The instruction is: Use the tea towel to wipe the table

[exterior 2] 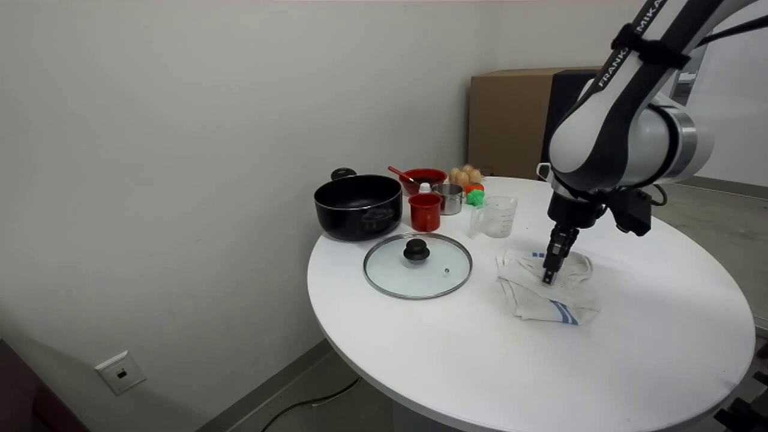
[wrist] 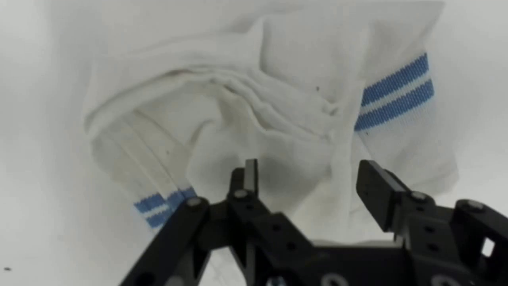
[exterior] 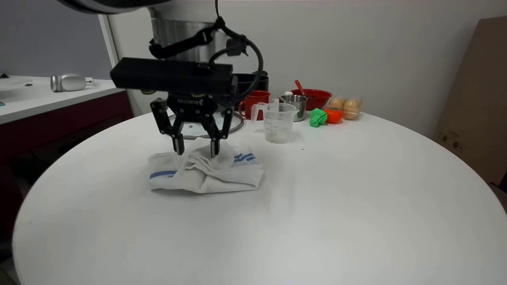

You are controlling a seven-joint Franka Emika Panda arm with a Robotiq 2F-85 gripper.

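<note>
The hand stands wide over the tea towel, at the releasing step, I'd say, so next it must move away from the towel.

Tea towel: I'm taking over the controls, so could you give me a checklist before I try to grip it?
1. Tea towel on the table, beneath the jaws: ok.
2. Jaws open: ok, apart in the wrist view.
3. Jaws touching the cloth: cannot tell.
4. Tea towel lying flat: not ok, folded and creased.
5. Measuring cup clear of the tea towel: ok, gap visible.
6. Glass lid clear of it: ok, gap visible.
</note>
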